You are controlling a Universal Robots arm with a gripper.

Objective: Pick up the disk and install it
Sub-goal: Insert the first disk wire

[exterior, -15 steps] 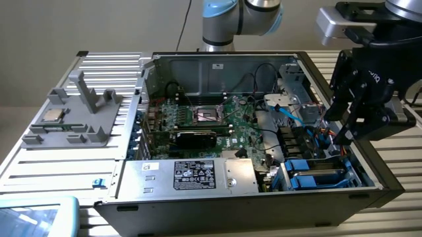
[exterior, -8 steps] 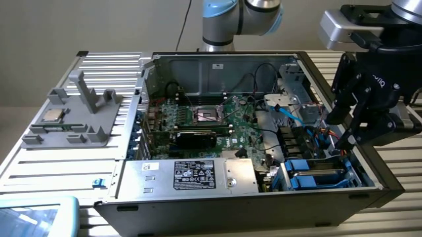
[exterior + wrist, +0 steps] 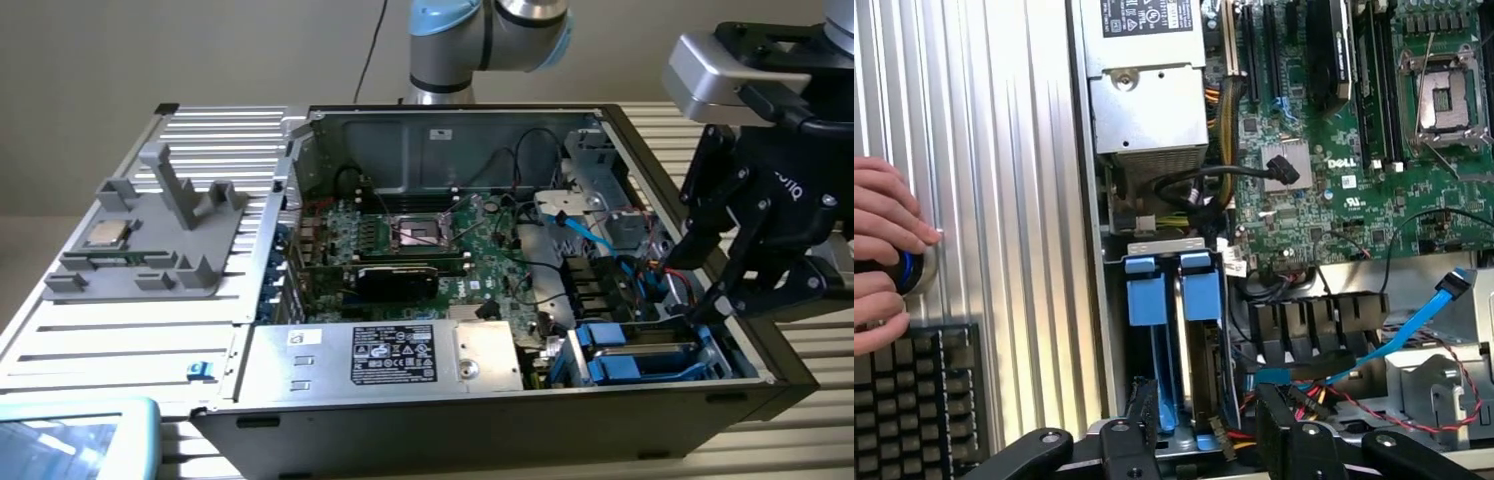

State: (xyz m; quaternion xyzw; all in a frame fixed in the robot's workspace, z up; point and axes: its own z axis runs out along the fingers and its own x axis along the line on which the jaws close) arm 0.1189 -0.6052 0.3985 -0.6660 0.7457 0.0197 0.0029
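Wrist view: the gripper (image 3: 1209,432) hangs wide open and empty just above the disk (image 3: 1154,295), which stands in its blue frame inside the drive bay (image 3: 1164,245) of the computer case (image 3: 441,130).

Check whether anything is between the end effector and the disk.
Nothing visible does. The open end effector hangs just over the blue-framed disk, which sits in the drive cage at the corner of the case. The blue cable runs beside the cage, close to one finger, not across the disk.
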